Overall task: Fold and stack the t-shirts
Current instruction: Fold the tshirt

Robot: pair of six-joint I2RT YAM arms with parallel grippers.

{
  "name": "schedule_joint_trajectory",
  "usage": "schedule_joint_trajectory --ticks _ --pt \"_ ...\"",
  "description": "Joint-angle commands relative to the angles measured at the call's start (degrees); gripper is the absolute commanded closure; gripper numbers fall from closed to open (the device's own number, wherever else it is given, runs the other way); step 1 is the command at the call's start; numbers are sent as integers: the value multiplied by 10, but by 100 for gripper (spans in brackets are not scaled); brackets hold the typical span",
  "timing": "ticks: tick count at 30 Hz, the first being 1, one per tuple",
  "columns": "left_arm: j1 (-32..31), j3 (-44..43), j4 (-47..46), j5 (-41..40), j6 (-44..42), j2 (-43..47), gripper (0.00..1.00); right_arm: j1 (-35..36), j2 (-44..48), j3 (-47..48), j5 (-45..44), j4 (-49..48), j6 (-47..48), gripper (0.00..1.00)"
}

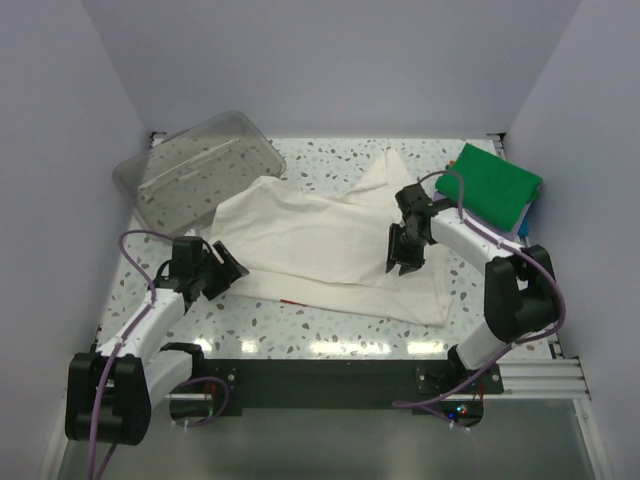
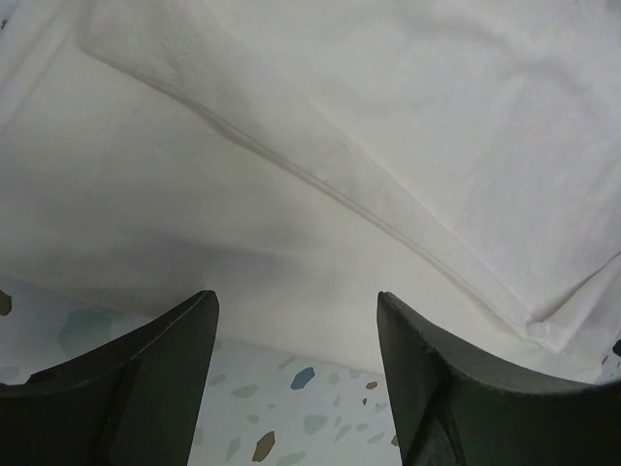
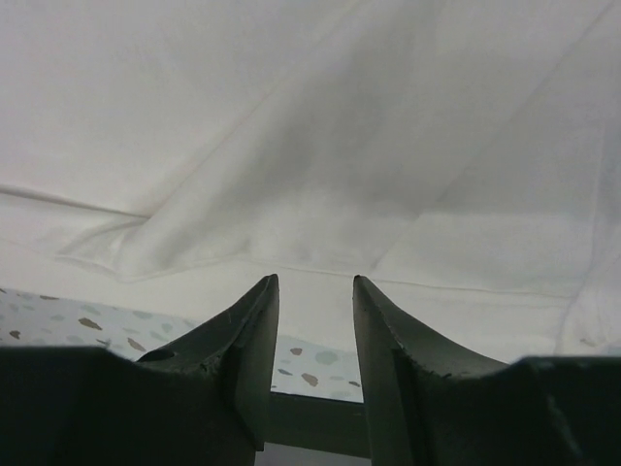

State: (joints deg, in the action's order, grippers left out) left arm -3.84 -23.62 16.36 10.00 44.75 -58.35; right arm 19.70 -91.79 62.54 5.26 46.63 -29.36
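Note:
A cream-white t-shirt lies spread and rumpled across the middle of the table. A thin red mark shows at its near edge. My left gripper is open at the shirt's left edge; in the left wrist view its fingers reach over the near edge of the cloth, holding nothing. My right gripper hovers over the shirt's right part, its fingers pointing down. In the right wrist view the jaws stand slightly apart and empty above the cloth. A folded green shirt lies on a blue one at the back right.
A clear plastic tub lies tilted at the back left, touching the shirt's corner. Speckled table shows along the near edge. Walls close in the left, right and back sides.

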Motion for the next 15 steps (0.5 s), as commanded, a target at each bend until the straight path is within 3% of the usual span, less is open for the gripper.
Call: schedule_joint_trajectory --ticks 1,15 --pt "0 -8 -27 4 -15 1 29 1 -8 -23 -17 -14 -5 59" --pt "0 -7 -18 3 -15 11 29 0 -36 -64 -13 -43 0 60"
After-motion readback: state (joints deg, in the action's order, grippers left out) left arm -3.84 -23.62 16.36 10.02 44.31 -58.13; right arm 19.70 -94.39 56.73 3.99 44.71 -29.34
